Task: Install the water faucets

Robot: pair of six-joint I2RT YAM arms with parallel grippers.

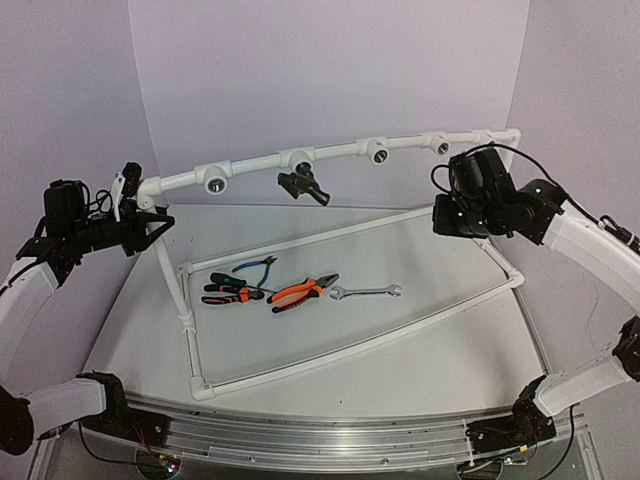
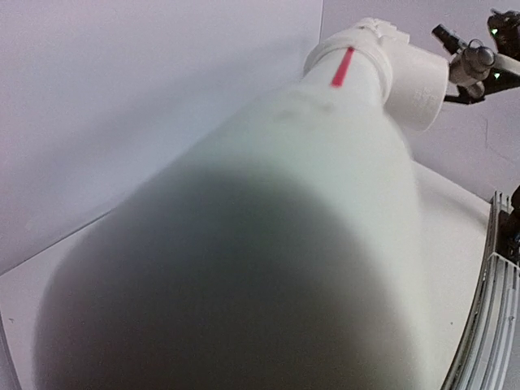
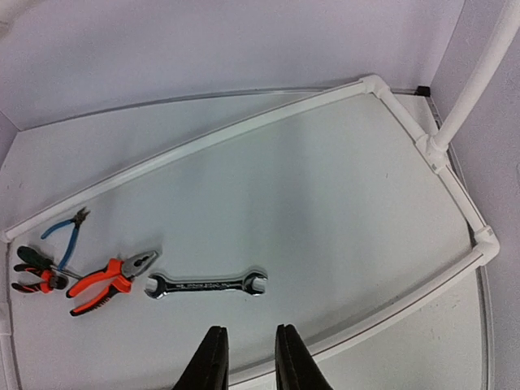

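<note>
While the faucet (image 1: 303,186) sits on the pipe rail (image 1: 255,167), right gripper (image 3: 249,331) hangs empty, narrowly parted; left gripper (image 1: 155,222) is at the rail's corner, state unreadable.

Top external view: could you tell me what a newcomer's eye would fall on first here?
The white pipe frame spans the middle of the view, and a dark faucet hangs from its raised rear rail. Inside the frame lie orange-handled pliers beside a silver wrench.
</note>
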